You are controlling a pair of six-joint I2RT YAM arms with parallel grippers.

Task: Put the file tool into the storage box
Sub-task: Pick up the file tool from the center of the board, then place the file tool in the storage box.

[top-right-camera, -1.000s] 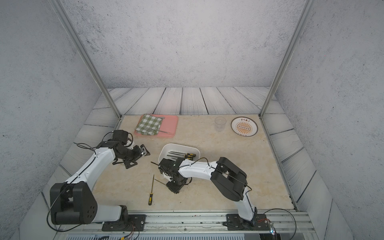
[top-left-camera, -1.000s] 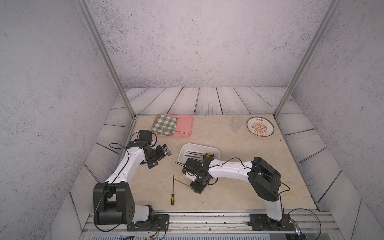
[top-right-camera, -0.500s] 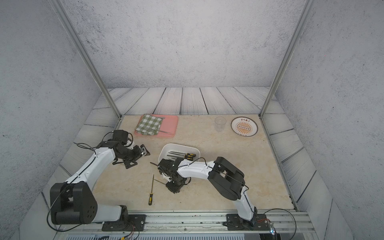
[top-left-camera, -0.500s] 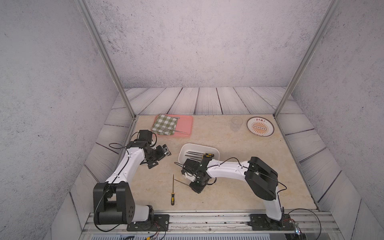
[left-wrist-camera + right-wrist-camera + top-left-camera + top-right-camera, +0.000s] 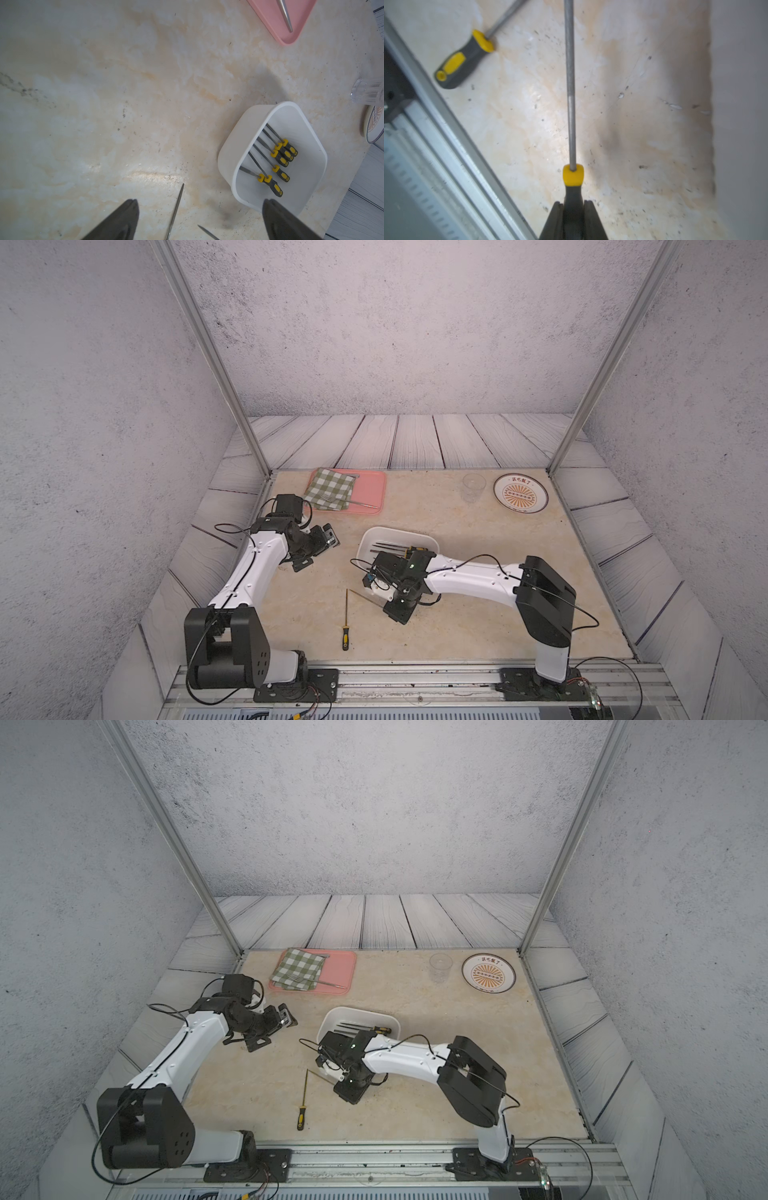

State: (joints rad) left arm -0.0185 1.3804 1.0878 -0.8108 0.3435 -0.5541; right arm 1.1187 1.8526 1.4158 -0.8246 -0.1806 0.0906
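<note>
file tool (image 5: pixel 570 104): grey shaft, yellow-black handle | right fingers (image 5: pixel 554 222) clamp it | left fingers (image 5: pixel 122 218) apart

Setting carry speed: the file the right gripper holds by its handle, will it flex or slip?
Probably stiff: the file juts straight from the right gripper, no sag. Likely light, being thin. Held at one end, it might pivot if bumped.
</note>
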